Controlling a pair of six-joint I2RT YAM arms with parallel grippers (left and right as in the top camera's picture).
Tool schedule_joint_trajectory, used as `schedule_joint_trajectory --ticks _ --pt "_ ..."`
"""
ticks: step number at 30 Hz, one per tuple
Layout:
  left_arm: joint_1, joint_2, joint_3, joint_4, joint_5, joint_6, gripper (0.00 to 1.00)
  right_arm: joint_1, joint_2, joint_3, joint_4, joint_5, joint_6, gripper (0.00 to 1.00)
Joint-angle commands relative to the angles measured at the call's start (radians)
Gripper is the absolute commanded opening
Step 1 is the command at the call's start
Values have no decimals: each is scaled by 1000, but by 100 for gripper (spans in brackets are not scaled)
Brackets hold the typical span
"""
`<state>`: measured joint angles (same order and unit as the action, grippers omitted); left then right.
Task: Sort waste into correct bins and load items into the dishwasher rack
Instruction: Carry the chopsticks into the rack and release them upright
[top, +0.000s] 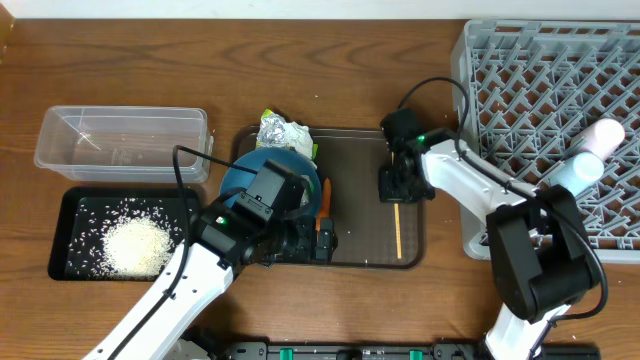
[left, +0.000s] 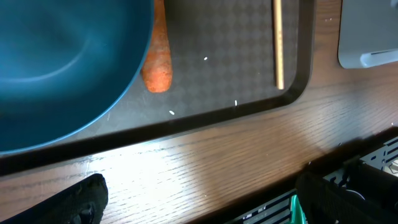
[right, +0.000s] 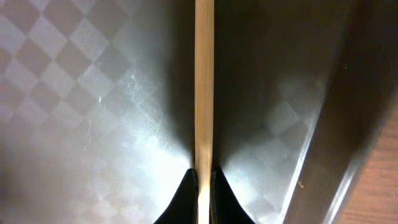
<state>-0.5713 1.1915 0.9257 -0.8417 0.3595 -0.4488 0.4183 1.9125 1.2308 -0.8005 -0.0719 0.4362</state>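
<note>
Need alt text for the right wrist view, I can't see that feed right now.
The right tool is pinched shut on a wooden chopstick that runs straight up the frame. Beneath lies the brown tray with its checkered floor, its raised rim at right.

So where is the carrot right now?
In the overhead view the carrot lies on the brown tray, right beside the right edge of the dark blue bowl, with the chopsticks further right.

The wooden desk (top: 300, 60) carries a clear tub (top: 120, 140) at left, a black tray (top: 58, 235) just beside it, a brown serving tray (top: 360, 200) midway, and a grey rack (top: 520, 80) at right.
</note>
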Motion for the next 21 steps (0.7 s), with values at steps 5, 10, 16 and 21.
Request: schedule_joint_trajectory --ticks 5,10,16,21 --pt "2 6 0 -3 -13 -2 100 -143 -149 273 -117 -6 -115 1" --pt "2 6 0 -3 -13 -2 100 -280 -206 363 -78 -6 -204 1" --pt "2 6 0 -3 -13 -2 100 -425 -185 365 14 -7 -322 1" --pt "2 6 0 -3 -13 -2 100 -486 -140 365 69 -7 -342 1"
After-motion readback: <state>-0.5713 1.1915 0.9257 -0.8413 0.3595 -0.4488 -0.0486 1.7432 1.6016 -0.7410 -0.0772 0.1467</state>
